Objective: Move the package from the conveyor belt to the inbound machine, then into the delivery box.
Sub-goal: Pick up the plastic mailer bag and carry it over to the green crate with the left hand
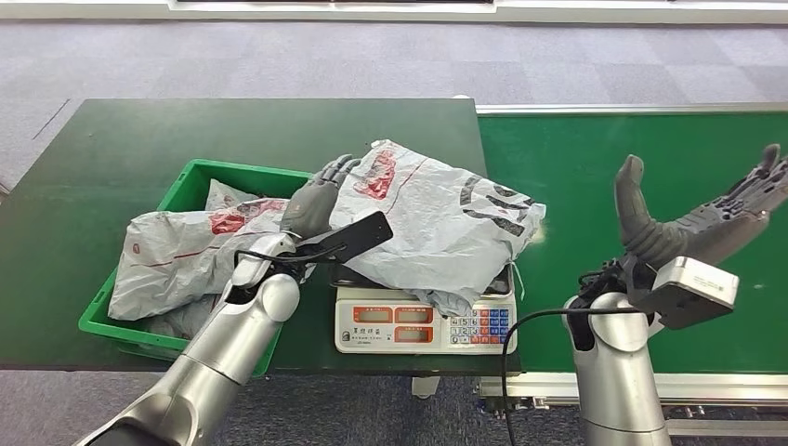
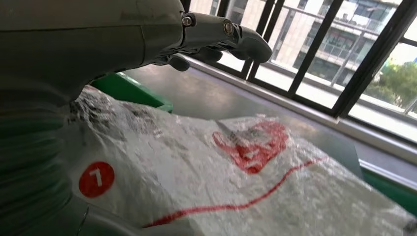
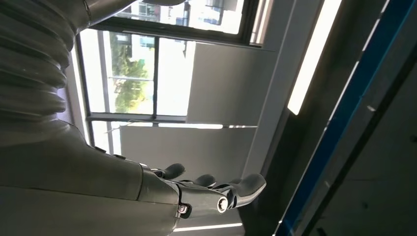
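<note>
Package (image 1: pixel 437 223), a grey poly mailer, lies on the weighing scale (image 1: pixel 426 325) beside the green delivery box (image 1: pixel 186 186); left hand (image 1: pixel 316 200) rests open against it, right hand (image 1: pixel 706 218) spread empty above the conveyor belt (image 1: pixel 576 177).

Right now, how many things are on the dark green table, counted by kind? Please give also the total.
Grey plastic packages: at least 3 (one on the scale, at least two in the bin)
Green bin: 1
White weighing scale: 1
Total: at least 5
</note>
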### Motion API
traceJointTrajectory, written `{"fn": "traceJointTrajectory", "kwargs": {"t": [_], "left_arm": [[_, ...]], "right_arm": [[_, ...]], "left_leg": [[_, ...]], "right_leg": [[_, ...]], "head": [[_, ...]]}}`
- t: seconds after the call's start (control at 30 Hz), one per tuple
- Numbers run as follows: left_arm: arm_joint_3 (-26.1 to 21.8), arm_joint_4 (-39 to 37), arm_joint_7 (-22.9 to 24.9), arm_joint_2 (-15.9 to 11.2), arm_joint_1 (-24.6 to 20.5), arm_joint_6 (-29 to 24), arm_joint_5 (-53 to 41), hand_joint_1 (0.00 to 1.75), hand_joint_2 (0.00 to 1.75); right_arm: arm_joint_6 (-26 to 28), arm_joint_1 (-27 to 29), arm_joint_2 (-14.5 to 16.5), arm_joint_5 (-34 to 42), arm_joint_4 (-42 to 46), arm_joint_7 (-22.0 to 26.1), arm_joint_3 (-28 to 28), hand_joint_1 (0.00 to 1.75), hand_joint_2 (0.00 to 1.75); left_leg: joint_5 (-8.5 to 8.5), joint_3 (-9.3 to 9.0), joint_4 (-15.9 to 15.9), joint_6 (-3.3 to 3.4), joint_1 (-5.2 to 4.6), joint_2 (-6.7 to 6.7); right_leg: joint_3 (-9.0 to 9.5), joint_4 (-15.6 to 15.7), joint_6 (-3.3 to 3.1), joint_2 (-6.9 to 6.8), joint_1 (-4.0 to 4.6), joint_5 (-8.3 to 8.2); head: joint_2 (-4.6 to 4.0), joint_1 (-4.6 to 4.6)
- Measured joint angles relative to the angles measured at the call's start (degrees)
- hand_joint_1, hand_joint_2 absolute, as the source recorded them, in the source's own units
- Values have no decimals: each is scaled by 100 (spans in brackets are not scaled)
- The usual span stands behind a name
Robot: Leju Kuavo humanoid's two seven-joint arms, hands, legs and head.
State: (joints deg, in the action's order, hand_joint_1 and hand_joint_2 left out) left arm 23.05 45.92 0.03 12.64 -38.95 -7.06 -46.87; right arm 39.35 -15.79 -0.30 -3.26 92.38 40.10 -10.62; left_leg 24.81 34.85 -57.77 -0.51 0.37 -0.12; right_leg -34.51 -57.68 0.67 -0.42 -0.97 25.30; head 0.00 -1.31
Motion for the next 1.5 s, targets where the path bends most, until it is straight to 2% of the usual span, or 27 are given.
{"fn": "traceJointTrajectory", "kwargs": {"t": [0.13,0.17,0.27,0.3,0.43,0.63,1.1,1.3,1.4,1.5], "left_arm": [[253,-735,164,295,-254,281,-309,1,175],[318,-872,219,367,-292,314,-391,39,175],[523,-1235,387,548,-385,502,-594,169,175],[601,-1334,420,596,-400,604,-606,175,175],[965,-1604,457,730,-396,885,-425,175,175],[1413,-1805,520,796,-409,912,-254,175,175],[1560,-1995,420,825,-437,742,-242,175,175],[1416,-1698,-88,787,-389,-149,-98,175,175],[1166,-1035,-329,688,-328,-734,2,175,175],[943,37,-309,489,-167,-1450,-274,175,175]], "right_arm": [[-193,302,97,96,42,3,154,0,175],[-230,336,121,103,42,2,170,0,175],[-366,382,186,37,42,-11,194,0,175],[-424,385,202,-3,42,-18,197,0,175],[-601,385,257,-111,40,-39,230,0,175],[-736,385,312,-163,40,-111,318,0,175],[-801,453,407,-274,40,-152,458,0,175],[-868,647,410,-440,109,-97,540,0,175],[-871,856,410,-476,234,-70,654,0,175],[-851,1132,410,-479,427,-23,819,0,175]], "left_leg": [[1,3,0,0,0,4],[1,3,1,0,0,5],[1,3,1,0,0,6],[1,3,1,0,0,6],[1,4,1,0,0,5],[1,4,1,1,0,4],[1,2,2,1,0,5],[1,6,2,1,1,1],[1,9,2,1,1,1],[5,10,2,4,0,1]], "right_leg": [[-2,0,0,4,1,0],[-2,0,0,5,1,0],[-2,0,0,6,1,0],[-2,0,0,7,2,0],[-2,0,0,8,2,1],[2,0,2,7,1,2],[2,0,2,9,3,2],[1,0,3,5,3,3],[0,0,4,4,2,4],[-2,0,3,5,3,6]], "head": [[0,0],[0,0],[0,0],[0,0],[0,0],[0,0],[0,0],[0,0],[0,0],[0,0]]}}
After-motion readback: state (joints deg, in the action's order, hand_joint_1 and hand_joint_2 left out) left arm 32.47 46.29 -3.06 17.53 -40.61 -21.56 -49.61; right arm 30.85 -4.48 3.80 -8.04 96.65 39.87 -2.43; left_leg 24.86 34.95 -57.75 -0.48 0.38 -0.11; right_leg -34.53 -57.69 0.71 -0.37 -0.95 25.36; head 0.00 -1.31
